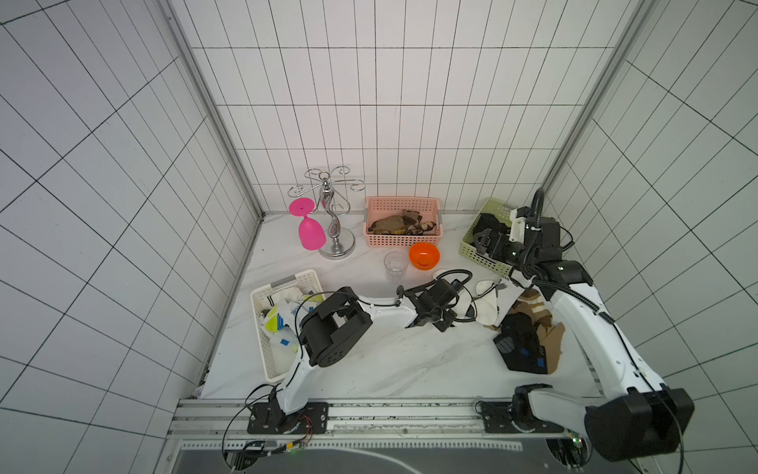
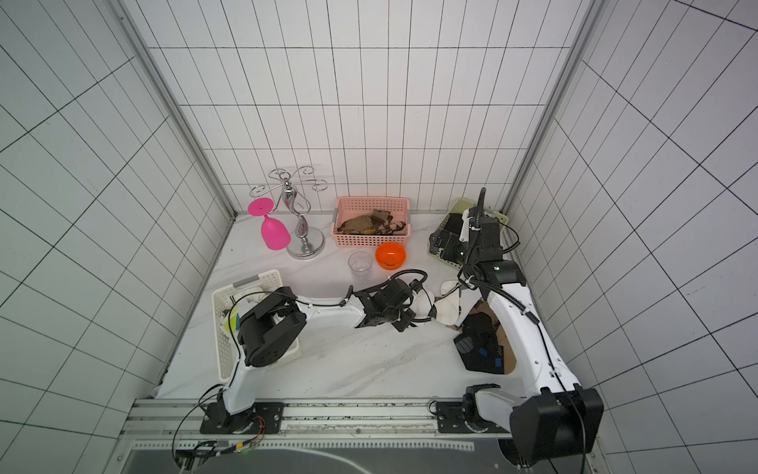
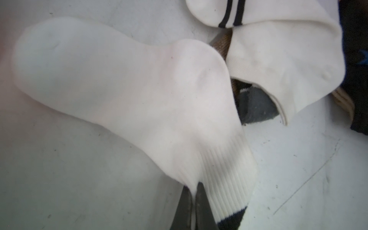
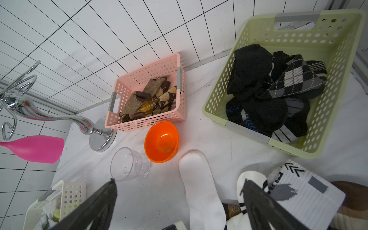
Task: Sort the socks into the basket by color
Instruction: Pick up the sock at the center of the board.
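Sorting is running partway: white basket (image 1: 266,361) at 9 o'clock, pink basket (image 1: 404,203) at 12 and green basket (image 1: 471,250) at 2 are holding socks (image 4: 258,89). The left gripper (image 3: 194,185) is clamping a white sock (image 3: 119,89) mid-tabletop (image 1: 369,369); the right gripper (image 4: 179,181) is gaping. An unsorted pile (image 1: 525,328) is lying at 3 o'clock.

White links (image 1: 385,314), black joints (image 1: 332,328), ribbed cables (image 1: 538,209), dark right claw (image 4: 179,180)

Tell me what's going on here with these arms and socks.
Sorting by color is under way. The left gripper is shut on the cuff of a white sock on the table. The right gripper hangs open by the green basket of black socks. Brown socks sit in the pink basket; a mixed pile lies unsorted.
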Robot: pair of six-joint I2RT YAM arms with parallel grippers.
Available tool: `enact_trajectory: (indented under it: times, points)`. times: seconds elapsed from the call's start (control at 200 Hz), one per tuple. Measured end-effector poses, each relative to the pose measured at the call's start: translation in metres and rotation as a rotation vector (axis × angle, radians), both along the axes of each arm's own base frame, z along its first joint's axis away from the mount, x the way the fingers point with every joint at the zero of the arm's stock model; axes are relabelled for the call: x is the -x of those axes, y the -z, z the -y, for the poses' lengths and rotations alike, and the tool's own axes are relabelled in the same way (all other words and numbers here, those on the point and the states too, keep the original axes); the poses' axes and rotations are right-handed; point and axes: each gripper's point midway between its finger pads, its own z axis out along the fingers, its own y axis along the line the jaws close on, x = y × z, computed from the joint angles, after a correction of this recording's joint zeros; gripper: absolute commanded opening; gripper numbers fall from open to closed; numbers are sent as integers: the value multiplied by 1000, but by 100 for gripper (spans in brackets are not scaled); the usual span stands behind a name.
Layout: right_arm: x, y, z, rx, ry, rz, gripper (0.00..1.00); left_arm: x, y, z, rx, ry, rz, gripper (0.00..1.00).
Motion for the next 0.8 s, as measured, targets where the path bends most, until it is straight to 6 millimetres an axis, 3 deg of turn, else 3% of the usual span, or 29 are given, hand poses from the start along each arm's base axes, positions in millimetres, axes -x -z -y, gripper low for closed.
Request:
enact_trajectory:
  times: [0.14, 0.475, 0.645, 0.799]
  points:
    - [0, 0, 1, 0, 2, 0, 99, 2, -28, -6, 31, -6, 29, 0]
    - [0, 0, 2, 0, 5, 1, 99, -1, -148, -26, 189, -63, 184, 0]
    - [0, 0, 2, 0, 5, 0, 100, -3, -189, -50, 224, -131, 229, 0]
    - [1, 3, 1, -3, -2, -8, 99, -12, -222, -92, 259, -246, 260, 0]
